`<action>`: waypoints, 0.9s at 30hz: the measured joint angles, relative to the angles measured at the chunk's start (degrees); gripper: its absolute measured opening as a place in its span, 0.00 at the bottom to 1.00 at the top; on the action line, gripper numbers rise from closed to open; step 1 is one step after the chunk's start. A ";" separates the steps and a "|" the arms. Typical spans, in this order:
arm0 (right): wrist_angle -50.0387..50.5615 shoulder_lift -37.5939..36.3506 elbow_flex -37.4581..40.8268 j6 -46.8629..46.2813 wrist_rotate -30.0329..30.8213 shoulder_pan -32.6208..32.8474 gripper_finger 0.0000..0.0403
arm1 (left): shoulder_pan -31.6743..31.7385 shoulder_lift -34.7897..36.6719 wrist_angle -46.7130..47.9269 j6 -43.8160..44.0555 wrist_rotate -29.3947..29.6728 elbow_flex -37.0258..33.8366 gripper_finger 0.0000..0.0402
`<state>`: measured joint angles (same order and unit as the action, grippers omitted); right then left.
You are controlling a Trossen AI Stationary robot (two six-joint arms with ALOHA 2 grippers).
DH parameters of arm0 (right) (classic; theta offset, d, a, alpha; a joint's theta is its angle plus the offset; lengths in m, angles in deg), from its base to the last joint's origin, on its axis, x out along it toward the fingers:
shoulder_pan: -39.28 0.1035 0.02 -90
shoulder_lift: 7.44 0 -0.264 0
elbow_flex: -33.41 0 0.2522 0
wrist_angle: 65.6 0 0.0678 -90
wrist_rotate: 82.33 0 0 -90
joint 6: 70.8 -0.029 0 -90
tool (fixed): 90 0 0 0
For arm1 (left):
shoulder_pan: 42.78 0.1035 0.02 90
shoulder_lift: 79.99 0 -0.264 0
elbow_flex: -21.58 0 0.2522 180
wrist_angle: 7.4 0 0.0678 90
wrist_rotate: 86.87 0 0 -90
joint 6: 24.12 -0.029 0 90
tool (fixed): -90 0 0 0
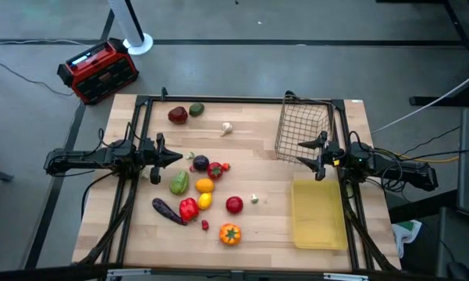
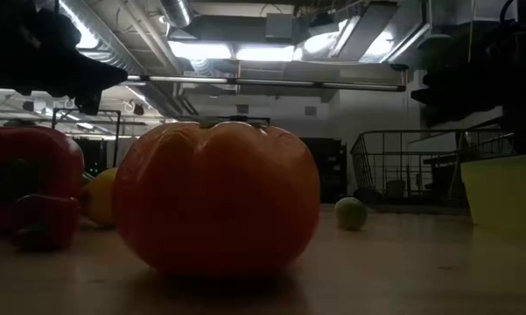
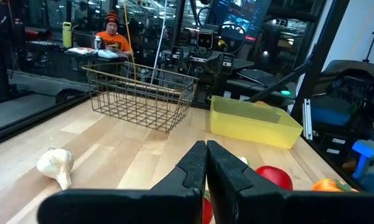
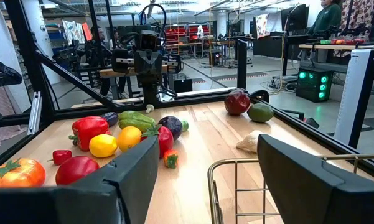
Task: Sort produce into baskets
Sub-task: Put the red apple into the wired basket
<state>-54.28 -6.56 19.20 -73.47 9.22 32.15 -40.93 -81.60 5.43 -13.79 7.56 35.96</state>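
Right up against the low camera sat the round orange toy tomato with its green stalk [image 2: 217,194], filling the view; from above I saw it at the near end of the produce cluster.

Working down by size: the pale wooden table [image 1: 257,140] carried everything. At its right side I had the dark wire-mesh square basket [image 1: 303,129] and, just in front of it, the flat yellow plastic tray [image 1: 318,212], both looking empty as far as I could see. Nothing was sorted yet, I judged, so the step in hand was the first pick.

The left gripper [image 1: 176,157] hovered over the left side of the table with its fingers pressed together, gripping nothing. The right gripper [image 1: 306,153] hung beside the basket's near edge, fingers spread apart and empty.

The produce lay mid-table: a green cucumber-like piece [image 1: 179,183], a purple eggplant [image 1: 167,210], a red pepper [image 1: 189,208], a red apple [image 1: 234,204], a yellow lemon [image 1: 205,200]. A white garlic bulb [image 1: 227,128] sat apart toward the far edge.

To do it well, I reckoned I should spread the left fingers before descending, choose an outlying piece like the apple, and avoid nudging its packed neighbours.
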 joint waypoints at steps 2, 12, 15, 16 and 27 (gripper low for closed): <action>0.00 0.01 0.00 0.00 0.00 -0.02 0.67 | 0.00 0.00 -0.02 0.04 0.00 0.00 0.02; 0.00 0.00 -0.02 0.00 0.00 -0.01 0.67 | 0.02 0.00 -0.02 1.72 0.02 -0.01 0.02; 0.00 0.00 -0.01 0.00 0.00 0.00 0.67 | 0.02 0.00 -0.01 4.51 0.04 0.00 0.02; 0.00 0.02 -0.02 0.00 0.00 -0.01 0.67 | 0.02 0.00 -0.02 5.57 0.10 0.00 0.02; 0.00 0.00 0.00 0.02 0.00 -0.02 0.67 | 0.02 0.00 -1.68 9.23 10.35 0.00 0.16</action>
<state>-54.28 -6.56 19.20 -73.45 9.22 32.13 -40.91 -81.60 3.75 -4.56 17.91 35.96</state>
